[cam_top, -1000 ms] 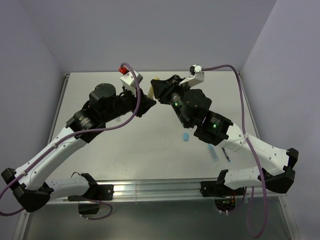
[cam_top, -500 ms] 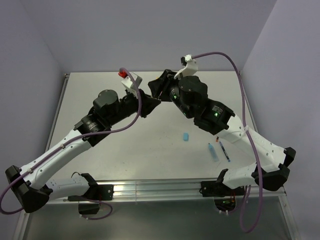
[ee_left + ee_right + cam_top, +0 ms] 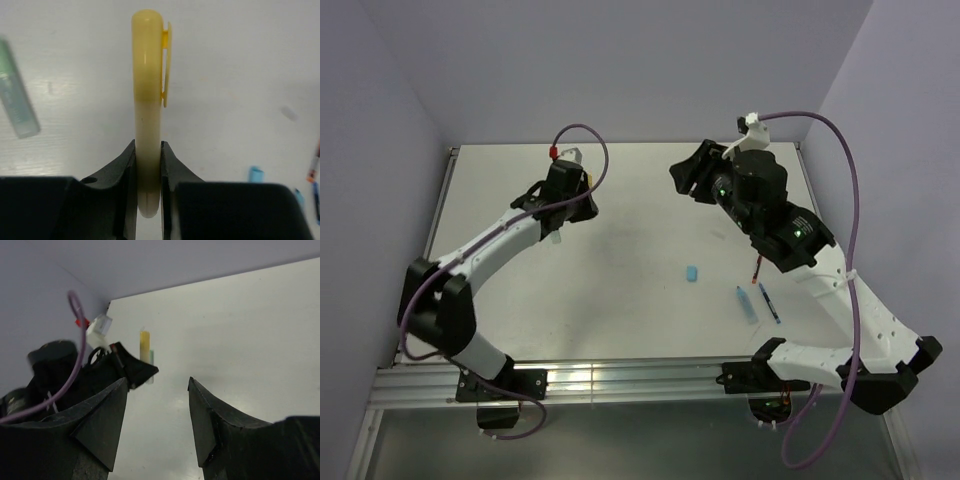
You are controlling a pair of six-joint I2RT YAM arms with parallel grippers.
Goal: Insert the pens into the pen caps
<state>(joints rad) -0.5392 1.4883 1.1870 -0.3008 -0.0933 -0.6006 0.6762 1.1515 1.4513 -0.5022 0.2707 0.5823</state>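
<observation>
the left gripper [image 3: 148, 155] is clamped on the capped yellow pen [image 3: 146, 75]; a green pen [image 3: 17, 97] lies nearby. the right gripper [image 3: 158, 410] stands with jaws apart, empty.

Bright, even overhead light, faint soft shadows, right tool [image 3: 158, 382] dark and blurred up close

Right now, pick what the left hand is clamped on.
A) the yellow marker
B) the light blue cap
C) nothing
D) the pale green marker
A: in the left wrist view the left hand is closed around the yellow marker, which sticks out past its fingers, while the pale green marker lies loose off to one side.
</observation>
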